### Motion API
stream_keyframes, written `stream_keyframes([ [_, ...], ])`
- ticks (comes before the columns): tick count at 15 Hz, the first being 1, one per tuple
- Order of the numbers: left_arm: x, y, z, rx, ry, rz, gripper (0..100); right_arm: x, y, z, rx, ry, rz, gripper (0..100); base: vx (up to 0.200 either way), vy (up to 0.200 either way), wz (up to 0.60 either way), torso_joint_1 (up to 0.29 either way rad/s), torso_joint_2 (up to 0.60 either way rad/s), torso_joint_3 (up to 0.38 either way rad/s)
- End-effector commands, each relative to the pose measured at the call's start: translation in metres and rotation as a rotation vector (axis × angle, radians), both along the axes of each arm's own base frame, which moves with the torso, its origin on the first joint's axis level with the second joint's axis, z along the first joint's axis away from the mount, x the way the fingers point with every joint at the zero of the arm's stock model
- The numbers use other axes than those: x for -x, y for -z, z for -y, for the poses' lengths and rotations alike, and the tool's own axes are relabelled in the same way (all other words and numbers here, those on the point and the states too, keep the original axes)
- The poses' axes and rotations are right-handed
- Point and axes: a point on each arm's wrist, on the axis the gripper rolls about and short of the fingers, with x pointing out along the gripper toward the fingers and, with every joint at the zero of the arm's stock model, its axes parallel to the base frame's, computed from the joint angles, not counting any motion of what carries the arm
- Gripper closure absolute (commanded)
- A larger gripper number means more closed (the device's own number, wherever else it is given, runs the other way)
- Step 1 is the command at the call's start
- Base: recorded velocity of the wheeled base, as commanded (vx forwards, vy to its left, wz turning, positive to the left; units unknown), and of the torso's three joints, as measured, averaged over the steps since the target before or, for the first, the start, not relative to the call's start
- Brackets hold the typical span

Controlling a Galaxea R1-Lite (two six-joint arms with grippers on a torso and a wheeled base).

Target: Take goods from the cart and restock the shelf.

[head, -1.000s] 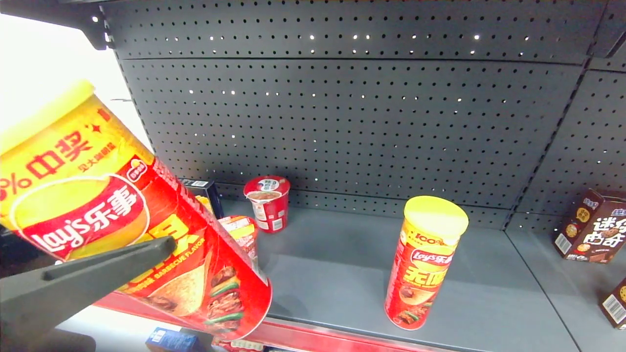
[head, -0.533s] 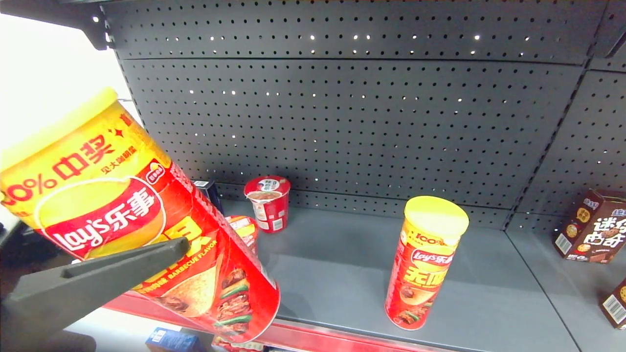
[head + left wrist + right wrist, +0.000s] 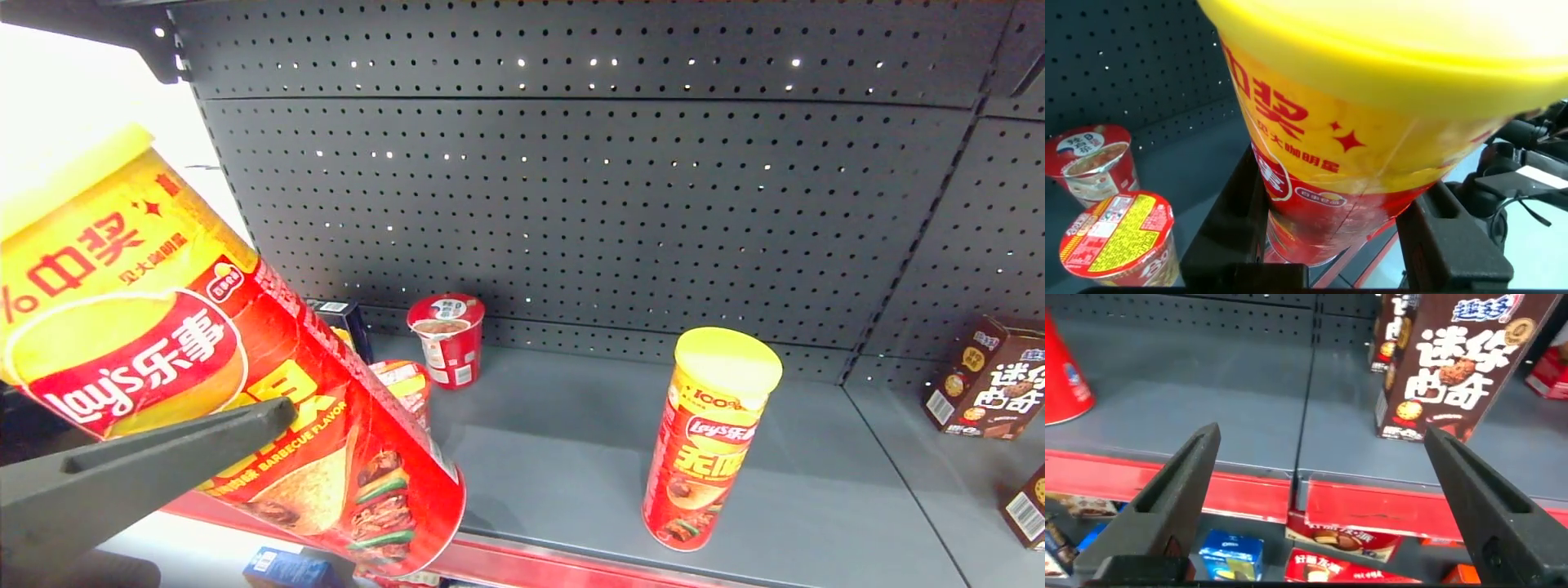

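A tall red and yellow chip can (image 3: 220, 367) with a yellow lid hangs tilted at the left, in front of the grey shelf (image 3: 571, 441). My left gripper (image 3: 273, 400) is shut on its middle; one dark finger (image 3: 163, 461) crosses its front. In the left wrist view the can (image 3: 1347, 163) sits between both fingers (image 3: 1221, 237). A second, matching chip can (image 3: 710, 441) stands upright on the shelf. My right gripper (image 3: 1323, 437) stands open with nothing in it, before the shelf's red front edge (image 3: 1372, 506) near a brown box (image 3: 1445, 367).
Two red cup noodles (image 3: 445, 339) (image 3: 406, 390) and a dark box (image 3: 343, 317) stand at the shelf's back left. Brown boxes (image 3: 988, 380) (image 3: 1024, 506) occupy the right bay. A perforated back panel (image 3: 571, 204) closes the rear. More goods (image 3: 1233, 551) lie on the lower shelf.
The held can swung right and slightly down half a second ago, then came back left, close to where it was a second ago. Everything on the shelf stayed put.
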Motion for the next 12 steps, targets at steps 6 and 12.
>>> stream_keyframes([
  [6, -0.013, 0.000, 0.008, -0.001, 0.036, -0.006, 100, 0.000, 0.000, 0.002, -0.034, 0.076, 0.002, 0, 0.000, 0.000, 0.00, 0.000, 0.00, 0.000],
  [12, -0.065, -0.003, 0.040, 0.024, 0.041, 0.035, 100, 0.000, 0.000, 0.000, -0.046, -0.023, 0.005, 0, 0.000, 0.000, 0.00, 0.000, 0.00, 0.000],
])
